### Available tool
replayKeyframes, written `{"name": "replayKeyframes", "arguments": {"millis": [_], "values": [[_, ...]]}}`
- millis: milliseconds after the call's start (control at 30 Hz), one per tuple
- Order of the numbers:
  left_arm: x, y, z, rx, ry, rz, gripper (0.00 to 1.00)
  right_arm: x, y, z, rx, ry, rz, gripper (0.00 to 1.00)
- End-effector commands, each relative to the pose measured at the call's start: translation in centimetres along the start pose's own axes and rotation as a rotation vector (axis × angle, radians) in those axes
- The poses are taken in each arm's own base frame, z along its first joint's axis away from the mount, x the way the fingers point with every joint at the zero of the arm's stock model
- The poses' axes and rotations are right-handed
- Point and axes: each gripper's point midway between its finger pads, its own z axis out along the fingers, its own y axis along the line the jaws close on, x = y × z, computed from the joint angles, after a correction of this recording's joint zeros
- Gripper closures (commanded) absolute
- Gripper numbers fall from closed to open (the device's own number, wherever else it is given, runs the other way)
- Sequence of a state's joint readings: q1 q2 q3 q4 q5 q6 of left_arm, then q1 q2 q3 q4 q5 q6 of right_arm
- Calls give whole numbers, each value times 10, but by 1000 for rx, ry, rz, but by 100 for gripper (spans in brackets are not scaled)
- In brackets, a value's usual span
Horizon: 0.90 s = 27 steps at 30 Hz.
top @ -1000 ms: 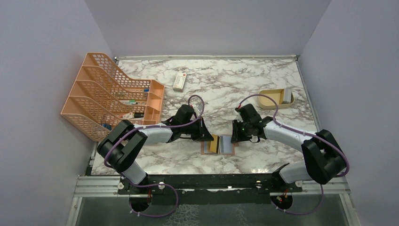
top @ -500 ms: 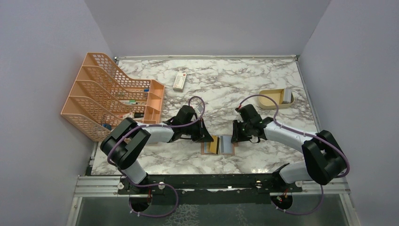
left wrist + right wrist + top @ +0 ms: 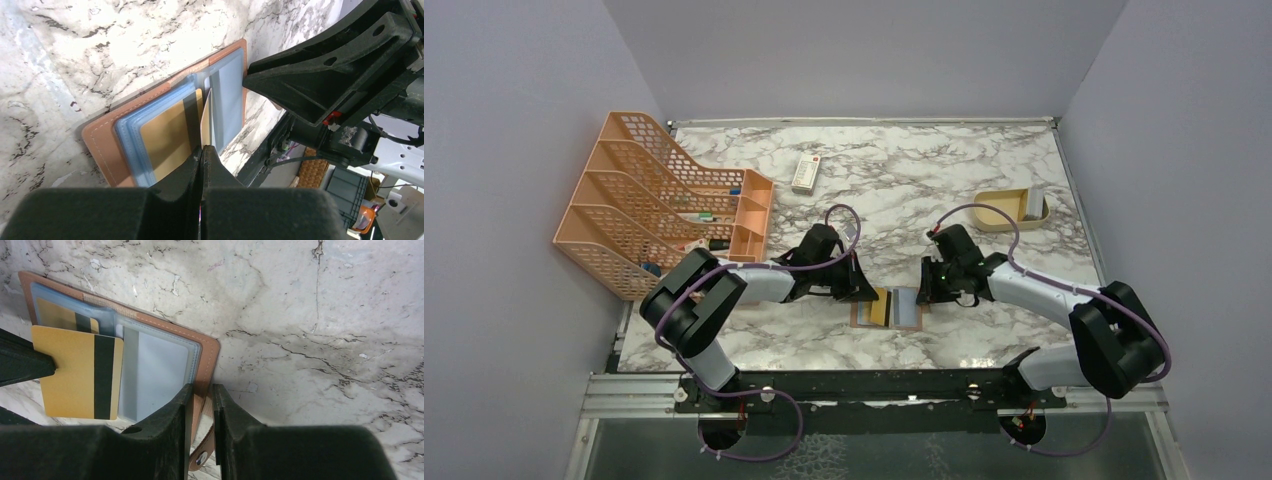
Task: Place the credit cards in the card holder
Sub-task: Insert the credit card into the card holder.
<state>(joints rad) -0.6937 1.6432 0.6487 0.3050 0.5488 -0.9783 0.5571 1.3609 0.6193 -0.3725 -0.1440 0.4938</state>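
Observation:
The brown card holder (image 3: 884, 327) lies open on the marble between my two grippers. It also shows in the right wrist view (image 3: 207, 347) and the left wrist view (image 3: 100, 140). My left gripper (image 3: 201, 150) is shut on a gold card with a black stripe (image 3: 70, 372), held on edge over the holder's left half. Another gold card (image 3: 55, 315) sits in a clear left slot. My right gripper (image 3: 202, 387) is shut on the holder's right edge, by the clasp tab (image 3: 200, 460). The right clear pocket (image 3: 160, 370) shows pale blue.
An orange mesh file rack (image 3: 659, 205) stands at the left. A white remote-like item (image 3: 806, 172) lies at the back middle. A tan shallow box (image 3: 999, 215) with a grey card-like thing (image 3: 1033, 203) sits at the back right.
Both grippers stay at the card holder with the same holds. The right arm's elbow has shifted slightly to the right.

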Motion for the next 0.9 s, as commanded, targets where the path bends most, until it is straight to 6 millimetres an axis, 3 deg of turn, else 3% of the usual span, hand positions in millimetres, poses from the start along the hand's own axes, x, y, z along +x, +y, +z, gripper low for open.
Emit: {"name": "replayKeyframes", "arguments": {"millis": [0, 367, 800, 867], "values": [[-13, 1, 4, -17, -49, 8, 100, 4, -2, 0, 10, -8, 9, 80], [-17, 13, 8, -57, -71, 7, 100, 6, 0, -1, -5, -11, 15, 80], [-21, 13, 11, -62, -82, 12, 100, 7, 1, 0, -12, -8, 29, 80], [-20, 21, 15, -83, -75, 1, 100, 7, 1, 0, -12, -9, 32, 80]]}}
